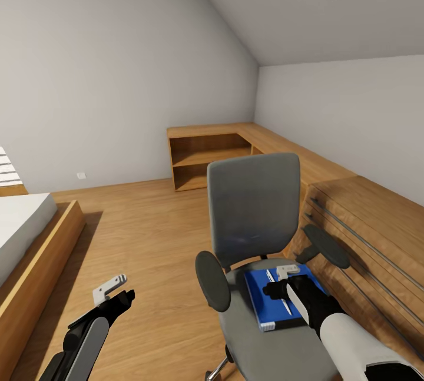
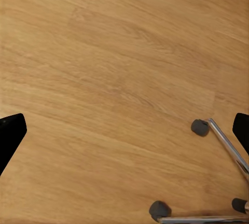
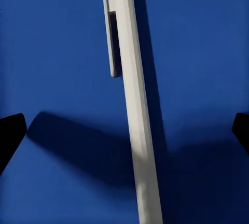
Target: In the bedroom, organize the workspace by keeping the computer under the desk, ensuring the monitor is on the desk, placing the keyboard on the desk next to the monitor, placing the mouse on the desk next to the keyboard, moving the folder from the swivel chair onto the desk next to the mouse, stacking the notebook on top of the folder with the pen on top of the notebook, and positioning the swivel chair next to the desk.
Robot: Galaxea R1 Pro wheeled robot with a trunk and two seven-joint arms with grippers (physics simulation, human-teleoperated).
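Note:
The swivel chair (image 1: pixel 253 204) stands in front of me with its grey seat toward me. A bright blue folder (image 1: pixel 265 304) lies flat on the seat, and a white pen (image 1: pixel 289 308) lies on top of it. My right gripper (image 1: pixel 287 297) hovers open just above them. In the right wrist view the pen (image 3: pixel 132 110) runs between the spread fingertips (image 3: pixel 10 133) over the folder (image 3: pixel 57 42). My left gripper (image 1: pixel 121 298) is open over bare floor beside the chair, with the chair's chrome base (image 2: pixel 225 143) and casters near it. The desk, monitor, keyboard, mouse, computer and notebook are out of view.
A low oak shelving unit (image 1: pixel 206 157) fills the far corner and runs along the right wall to a wooden drawer unit (image 1: pixel 365 234) close behind the chair. A bed (image 1: pixel 23 234) on a wooden frame stands at the left. Wood floor (image 1: pixel 147 234) lies between.

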